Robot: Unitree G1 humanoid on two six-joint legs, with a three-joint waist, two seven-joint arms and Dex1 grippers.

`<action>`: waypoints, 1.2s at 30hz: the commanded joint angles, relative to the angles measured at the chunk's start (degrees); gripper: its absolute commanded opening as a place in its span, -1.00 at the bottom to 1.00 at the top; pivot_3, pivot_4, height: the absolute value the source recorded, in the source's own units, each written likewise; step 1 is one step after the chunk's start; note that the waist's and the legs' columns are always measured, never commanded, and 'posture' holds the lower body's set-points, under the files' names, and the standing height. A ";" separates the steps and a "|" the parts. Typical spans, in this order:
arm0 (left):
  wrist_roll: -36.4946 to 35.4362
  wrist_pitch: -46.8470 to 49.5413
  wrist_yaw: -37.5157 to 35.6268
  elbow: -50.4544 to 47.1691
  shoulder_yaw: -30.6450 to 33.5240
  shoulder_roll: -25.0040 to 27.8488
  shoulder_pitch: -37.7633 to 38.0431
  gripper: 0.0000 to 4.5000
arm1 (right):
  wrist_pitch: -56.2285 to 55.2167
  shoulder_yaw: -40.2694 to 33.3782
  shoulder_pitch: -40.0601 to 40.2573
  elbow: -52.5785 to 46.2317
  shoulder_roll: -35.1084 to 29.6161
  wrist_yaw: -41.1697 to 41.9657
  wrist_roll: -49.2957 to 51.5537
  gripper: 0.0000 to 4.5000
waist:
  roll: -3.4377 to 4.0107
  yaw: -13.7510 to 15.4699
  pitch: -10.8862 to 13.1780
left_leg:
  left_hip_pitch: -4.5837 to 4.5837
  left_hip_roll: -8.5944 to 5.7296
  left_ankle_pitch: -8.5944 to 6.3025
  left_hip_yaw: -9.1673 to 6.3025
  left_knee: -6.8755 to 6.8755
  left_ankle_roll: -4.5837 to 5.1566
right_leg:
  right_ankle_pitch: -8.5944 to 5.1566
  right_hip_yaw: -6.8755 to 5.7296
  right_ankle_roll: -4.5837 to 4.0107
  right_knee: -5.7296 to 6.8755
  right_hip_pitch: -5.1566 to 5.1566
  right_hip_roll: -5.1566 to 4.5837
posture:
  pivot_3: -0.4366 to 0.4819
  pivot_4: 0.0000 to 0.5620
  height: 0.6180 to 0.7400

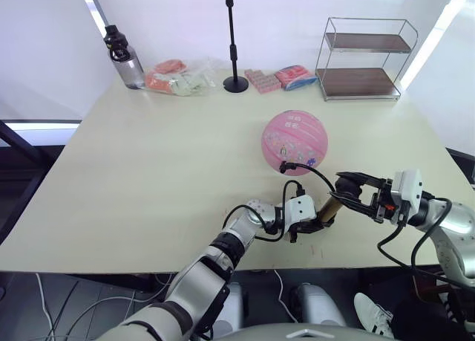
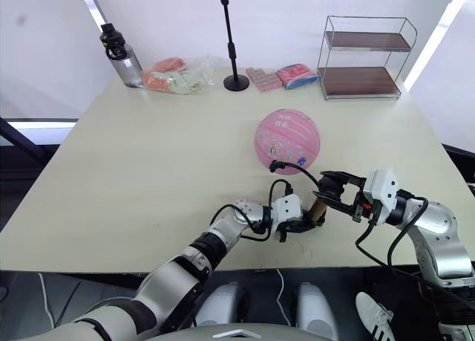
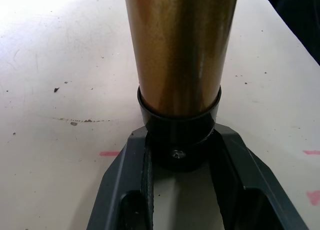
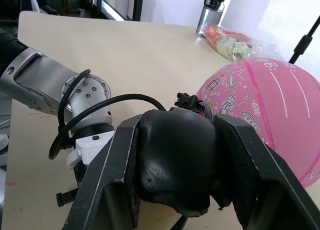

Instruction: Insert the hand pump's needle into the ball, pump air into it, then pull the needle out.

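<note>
Pump (image 1: 329, 208) lies low near the table's (image 1: 148, 177) near edge, between the 2 grippers, bronze barrel angled up toward the right. Left gripper (image 1: 310, 223) pinches the barrel's black end cap; wrist view shows both fingers (image 3: 131, 165) pressed against the cap (image 3: 179, 140), barrel rising out of it. Right gripper (image 1: 355, 194) is clamped on the black handle (image 4: 175, 160), which fills the gap between its fingers.

Ball (image 1: 295, 142), pink, sits just beyond the pump, touching the table, slightly left of the right gripper. Black hose (image 1: 315, 174) loops from the pump up to the ball's near face. A small black fitting (image 4: 187, 99) sits against the ball there; needle itself too small to make out, so probably seated in the valve, not confirmed.

Step in hand, as judged: pumping. Both ends of the pump are held, hose is at the ball.

Next move calls for: right gripper driving the handle along the barrel axis while left holds the cap fixed; keep hose slack so the fitting is not tugged sideways. Ball is free to roll, so no pushing on it.

Far edge: bottle (image 1: 124, 57), stand pole (image 1: 234, 47), 2-tier rack (image 1: 364, 59), all well apart from the work.
</note>
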 commanded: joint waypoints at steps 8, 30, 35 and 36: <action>3.50 1.74 -1.48 4.38 -2.42 2.28 2.33 -0.53 | 16.88 -11.22 -8.88 -6.16 -11.21 1.40 13.29 -0.27 | 0.81 0.51 0.87 | -0.38 -0.13 0.00 0.06 0.02 0.01 | 0.07 0.02 -0.08 -0.03 -0.33 0.00 | -0.05 -0.47 1.00; 3.31 2.09 -1.33 3.83 -2.46 1.79 2.93 -0.53 | 33.65 -19.29 -18.16 -9.06 -20.30 4.43 22.92 -0.27 | 0.90 0.71 1.10 | -1.10 -0.19 0.01 0.06 0.09 0.01 | 0.17 0.00 -0.06 -0.03 -1.00 -0.18 | -0.05 -0.47 1.00; 3.22 2.34 -1.28 3.50 -2.42 1.78 3.15 -0.53 | 27.92 -15.14 -10.14 -10.31 -16.18 4.50 16.14 -0.27 | 0.70 0.58 0.94 | -1.02 -0.20 0.01 0.03 0.09 0.01 | 0.25 -0.05 0.09 -0.05 -0.90 -0.08 | -0.05 -0.47 1.00; 3.24 2.36 -1.27 3.49 -2.44 1.80 3.15 -0.53 | 26.70 -13.98 -8.60 -10.39 -15.10 4.46 14.89 -0.27 | 0.70 0.56 0.94 | -0.91 -0.19 0.01 0.05 0.12 0.01 | 0.18 -0.02 -0.01 -0.04 -0.81 -0.06 | -0.05 -0.47 1.00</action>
